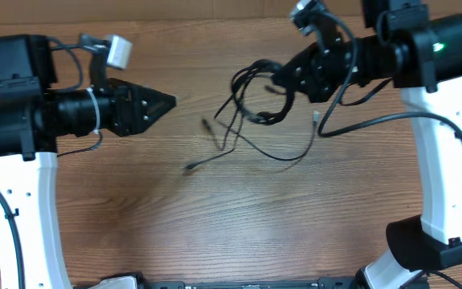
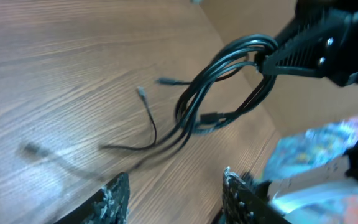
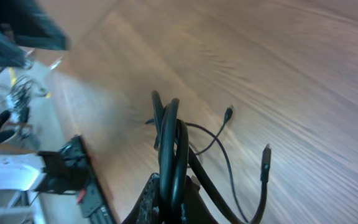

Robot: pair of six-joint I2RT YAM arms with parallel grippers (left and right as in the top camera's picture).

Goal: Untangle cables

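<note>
**Overhead.** A brown wood-grain counter (image 1: 135, 209) carries the scene. Its near edge is cut off at the bottom of the frame and partly hidden by black arm bases (image 1: 419, 241). The thin black flexible cables with small plug ends (image 1: 251, 100) form a looped bundle near the counter's far edge, right of its middle. Loose strands trail toward the centre, and the crossings inside the bundle cannot be made out. The right gripper (image 1: 281, 80) is clamped on the upper loops. The left gripper (image 1: 167, 102) points at the bundle from well apart, and its gap is not legible here. Any print on the small white block (image 1: 119, 50) on the left arm is too small to read.

**Left wrist.** Only the fingertips of the left gripper (image 2: 176, 196) show. They stand apart with nothing between them. The cables (image 2: 213, 93) hang from the right gripper (image 2: 263, 62). Whether the lower strands touch the counter (image 2: 55, 74) cannot be judged, and one strand at left is blurred. The lower right corner is an unreadable smear of colour.

**Right wrist.** The right gripper (image 3: 173, 208), mostly cut off by the lower edge, grips the cables (image 3: 171, 137). Two plug ends (image 3: 266, 163) dangle over the counter (image 3: 291, 74). Past the counter's edge at left, the room is out of focus.
</note>
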